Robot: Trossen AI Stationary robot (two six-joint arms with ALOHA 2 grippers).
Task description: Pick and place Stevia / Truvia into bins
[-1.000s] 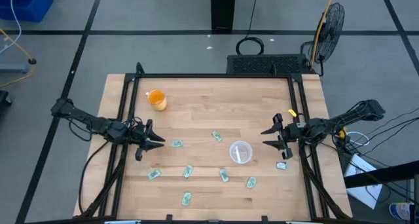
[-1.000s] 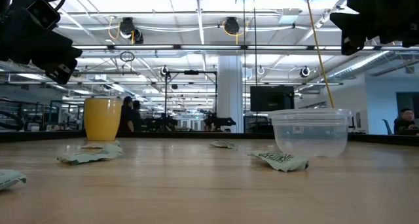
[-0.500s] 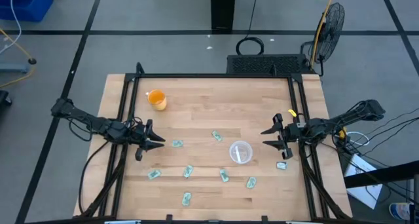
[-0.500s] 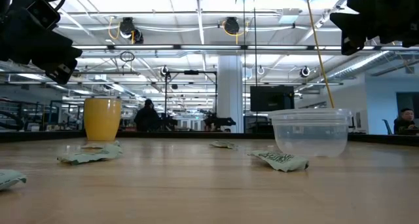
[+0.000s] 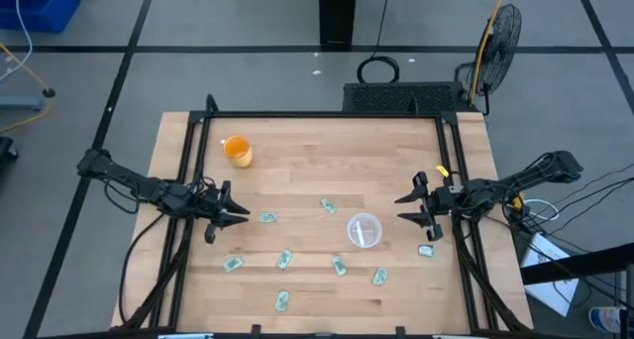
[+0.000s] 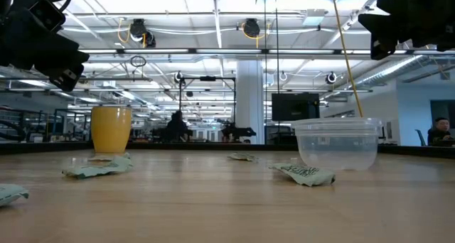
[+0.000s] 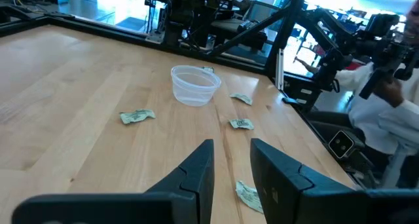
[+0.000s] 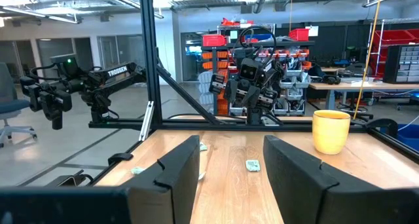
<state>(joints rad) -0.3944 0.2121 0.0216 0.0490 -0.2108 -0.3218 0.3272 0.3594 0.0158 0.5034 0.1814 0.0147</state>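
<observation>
Looking down from the high view, eight green-and-white sachets (image 5: 268, 218) lie scattered on the wooden table (image 5: 317, 151), all outside the containers; seven lie across the near half and one just beside the right gripper (image 5: 405, 208). One clear cup (image 5: 364, 230) stands right of centre and looks empty; one orange cup (image 5: 237, 151) stands near the far left corner. The left gripper (image 5: 238, 214) hovers at the left edge with its fingers spread, holding nothing; the right one is likewise parted and empty.

At table height, the low view shows only five sachets, with both cups upright and the clear one with nothing inside.

From the left wrist, five sachets surround the clear cup.

From the right wrist, the orange cup, three sachets and the opposite arm appear.
</observation>
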